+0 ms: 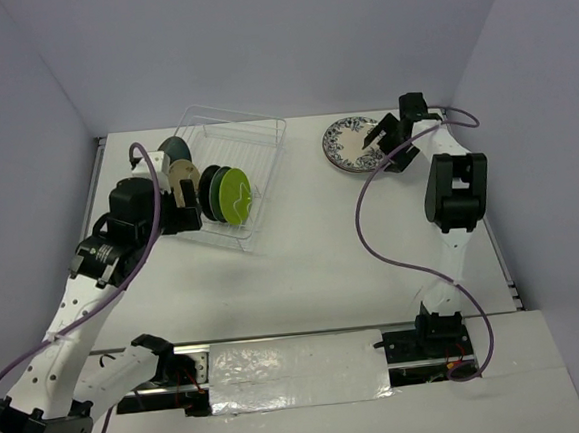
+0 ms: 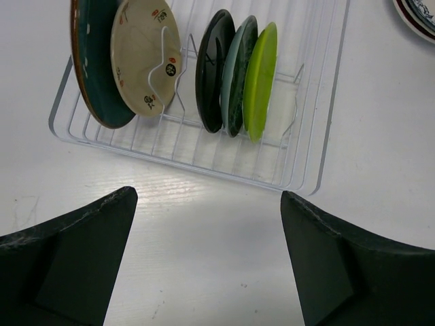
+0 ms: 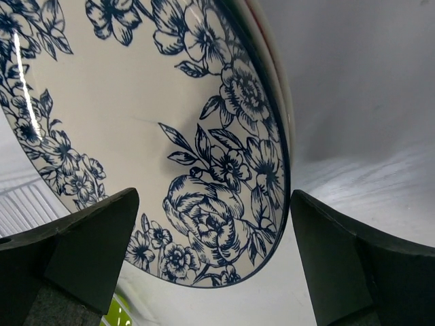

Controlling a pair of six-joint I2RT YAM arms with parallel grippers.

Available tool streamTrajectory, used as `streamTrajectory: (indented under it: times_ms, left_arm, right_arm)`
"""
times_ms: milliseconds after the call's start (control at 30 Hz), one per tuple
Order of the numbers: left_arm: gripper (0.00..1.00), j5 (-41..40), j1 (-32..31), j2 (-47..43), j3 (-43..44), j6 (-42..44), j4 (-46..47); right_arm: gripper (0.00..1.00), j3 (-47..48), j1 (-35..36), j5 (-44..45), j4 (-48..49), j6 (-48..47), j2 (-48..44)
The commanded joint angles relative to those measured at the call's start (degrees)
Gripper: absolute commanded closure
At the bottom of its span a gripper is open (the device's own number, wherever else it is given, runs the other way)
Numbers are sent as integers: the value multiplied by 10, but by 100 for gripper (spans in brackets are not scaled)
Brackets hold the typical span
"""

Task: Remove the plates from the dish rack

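Dark fingers of the left gripper point(image 2: 207, 197) are filling the bottom of the left wrist view, spread wide and gripping nothing, hovering over the white table point(image 1: 304, 275) just short of the dish rack point(image 1: 259, 144). Seen from overhead, the rack is sitting at about 11 o'clock on the table. Five plates are standing on edge in it. In the wrist view, a large dark teal plate point(image 2: 92, 75) is standing at the 9 o'clock end with a small tan plate point(image 2: 143, 54) just beside it. Toward 3 o'clock a dark plate point(image 2: 212, 68), a teal glazed plate point(image 2: 238, 81) and a lime green plate point(image 2: 262, 75) are crowding close together.

Overhead, at about 1 o'clock, a white-blue floral plate point(image 1: 349, 144) is lying flat on a second plate point(image 3: 284, 102), whose rim is showing. The right gripper point(image 1: 389, 138) is hanging at the floral plate's 3 o'clock edge, jaws wide apart, holding nothing.
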Motion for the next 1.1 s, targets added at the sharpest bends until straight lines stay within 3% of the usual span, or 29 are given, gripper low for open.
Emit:
streamTrajectory:
  times_ms: [0, 167, 367, 633, 1067]
  left_arm:
    - [0, 0, 13, 3, 41, -11, 12]
    - [1, 19, 27, 20, 64, -20, 6]
    - [0, 39, 29, 27, 65, -21, 9]
    - [0, 43, 31, 33, 69, -20, 6]
    - [0, 51, 32, 47, 61, -15, 11]
  right_arm:
    - [0, 23, 10, -25, 14, -7, -3]
    - [0, 60, 11, -73, 15, -2, 12]
    - [0, 144, 14, -60, -73, -27, 54]
    - [0, 74, 8, 12, -70, -44, 10]
    - [0, 125, 12, 29, -98, -68, 1]
